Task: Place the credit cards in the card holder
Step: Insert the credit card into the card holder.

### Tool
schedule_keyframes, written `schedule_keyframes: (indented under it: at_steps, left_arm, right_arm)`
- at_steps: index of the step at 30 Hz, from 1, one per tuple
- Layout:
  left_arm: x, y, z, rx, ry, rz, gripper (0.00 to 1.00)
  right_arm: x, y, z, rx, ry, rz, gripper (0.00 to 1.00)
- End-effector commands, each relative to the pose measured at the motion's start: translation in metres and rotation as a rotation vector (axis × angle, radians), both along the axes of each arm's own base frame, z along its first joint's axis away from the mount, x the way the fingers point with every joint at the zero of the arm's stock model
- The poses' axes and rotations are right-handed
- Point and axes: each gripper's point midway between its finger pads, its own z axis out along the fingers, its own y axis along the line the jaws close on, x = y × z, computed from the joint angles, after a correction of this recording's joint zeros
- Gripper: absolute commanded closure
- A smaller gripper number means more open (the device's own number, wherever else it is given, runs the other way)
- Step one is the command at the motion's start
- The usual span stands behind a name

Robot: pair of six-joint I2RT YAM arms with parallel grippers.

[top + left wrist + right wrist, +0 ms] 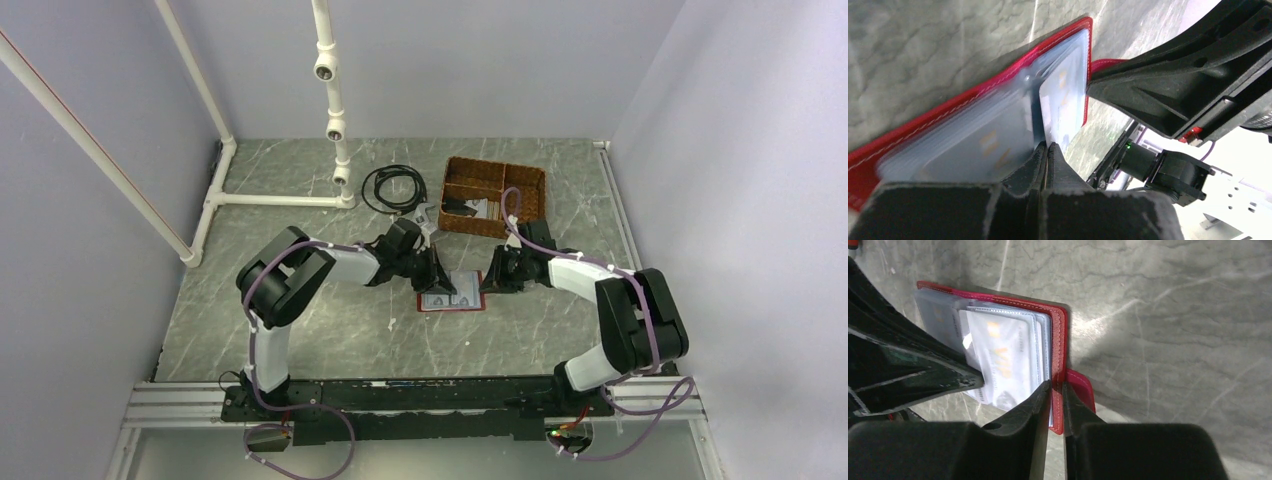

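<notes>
Two arms reach inward over a grey-green marbled table [300,335] and meet at the card holder [455,298], which lies open and flat near the table's middle. Its red leather is underneath and its clear sleeves face up.

The left gripper [443,283] sits at the holder's left side. In the left wrist view its fingers [1034,165] are pressed together with no gap showing, nipping the lower edge of a pale blue-grey credit card [1063,95] with orange marks. This card lies slanted across the clear sleeves of the card holder [973,135], partly over them.

The right gripper [487,283] is at the holder's right side. In its wrist view the fingers [1035,405] stand only a sliver apart, with the stitched red edge of the card holder [1060,340] between them. The small snap tab [1080,387] sticks out just beside them on the stone.

Pale lilac walls [500,60] close the table in at the back and on both sides. A white pipe frame [335,110] rises at the back left, its foot resting on the surface. A coiled black cable [392,187] lies just beside a brown wicker basket [500,165]. The basket has dividers and holds some flat dark and pale pieces too small to name. A metal rail [170,400] runs along the near edge under both arm bases.
</notes>
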Motion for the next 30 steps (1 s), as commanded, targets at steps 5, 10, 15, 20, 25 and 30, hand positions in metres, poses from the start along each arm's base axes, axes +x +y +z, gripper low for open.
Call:
schedule_keyframes:
  at_steps: [5, 10, 15, 20, 25, 30]
  left_arm:
    - [-0.009, -0.023, -0.020, 0.094, -0.005, -0.085, 1.00]
    - [-0.008, -0.017, -0.024, 0.159, 0.004, -0.081, 0.99]
    - [-0.011, -0.002, -0.009, 0.231, -0.007, -0.078, 0.71]
    - [-0.011, 0.016, 0.020, 0.315, -0.076, -0.116, 0.55]
    - [-0.020, 0.045, 0.038, 0.298, -0.080, -0.145, 0.48]
    - [-0.019, 0.080, 0.040, 0.230, -0.061, -0.078, 0.23]
  right_arm:
    - [-0.003, 0.025, 0.001, 0.101, 0.013, 0.057, 0.87]
    - [-0.002, 0.020, 0.002, 0.067, -0.002, 0.054, 0.87]
    - [0.000, 0.013, 0.004, 0.024, -0.019, 0.048, 0.87]
    - [0.002, 0.009, 0.006, -0.006, -0.036, 0.056, 0.87]
    - [0.002, 0.010, 0.010, 0.002, -0.048, 0.067, 0.86]
    - [0.003, 0.013, 0.009, 0.018, -0.045, 0.071, 0.84]
